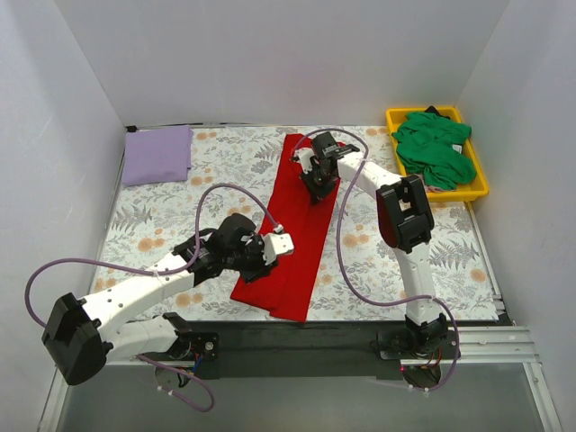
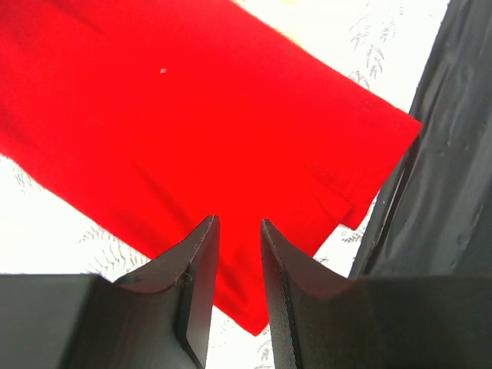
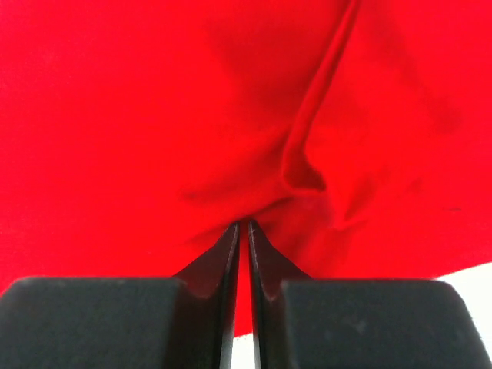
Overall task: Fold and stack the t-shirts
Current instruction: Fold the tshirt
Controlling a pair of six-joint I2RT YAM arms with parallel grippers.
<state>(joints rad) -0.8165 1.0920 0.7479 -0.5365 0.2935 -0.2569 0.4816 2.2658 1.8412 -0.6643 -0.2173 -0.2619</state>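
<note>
The bright red t-shirt (image 1: pixel 297 236) lies folded into a long strip down the middle of the table. It also shows in the left wrist view (image 2: pixel 192 131) and fills the right wrist view (image 3: pixel 154 115). My right gripper (image 1: pixel 317 189) sits on the strip's far part, shut on a pinched fold of red cloth (image 3: pixel 244 224). My left gripper (image 1: pixel 266 257) is open and empty just above the strip's near left edge (image 2: pixel 238 223). The pale lavender t-shirt (image 1: pixel 157 155) lies folded at the far left. The green t-shirt (image 1: pixel 436 148) is crumpled in the yellow tray.
The yellow tray (image 1: pixel 479 187) stands at the far right corner. The floral table cloth (image 1: pixel 162 216) covers the table. The black front edge (image 1: pixel 306 346) runs along the near side and shows in the left wrist view (image 2: pixel 446 192). White walls close in three sides.
</note>
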